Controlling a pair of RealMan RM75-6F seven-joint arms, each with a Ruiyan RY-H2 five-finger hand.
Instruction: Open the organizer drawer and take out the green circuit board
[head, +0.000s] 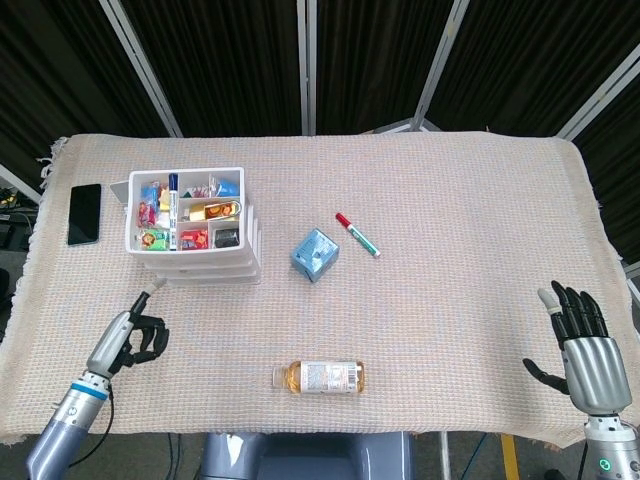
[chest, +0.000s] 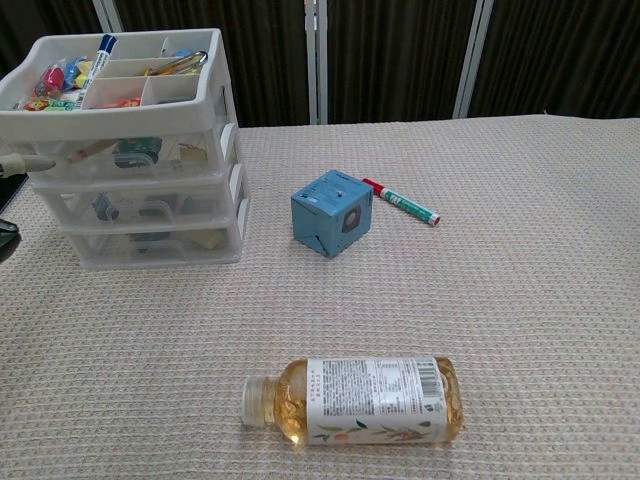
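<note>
A white plastic organizer (head: 192, 228) with three stacked translucent drawers and an open divided tray on top stands at the left rear of a table covered in a woven beige cloth (head: 450, 220). All three drawers look pushed in. A greenish object shows dimly through the front of the top drawer (chest: 130, 152) in the chest view, possibly the green circuit board, though the clouded plastic makes this uncertain. The left hand (head: 133, 332) hovers just in front of the organizer's near left corner, one finger pointing toward it and the rest curled in, holding nothing. The right hand (head: 580, 340) hovers over the far right table edge with fingers spread and empty, well apart from everything. Elsewhere on the cloth lie a blue cube (head: 315, 254), a red-capped green marker (head: 357, 234), a bottle of amber liquid (head: 320, 377) on its side near the front edge, and a black phone (head: 84, 213) to the left of the organizer. The drawers are probably light and slide easily — the front lip is the natural place to hook a finger, while the unit itself may shift if pulled without bracing. A circuit board would be thin, stiff and light — best pinched by its edges, away from any components.
</note>
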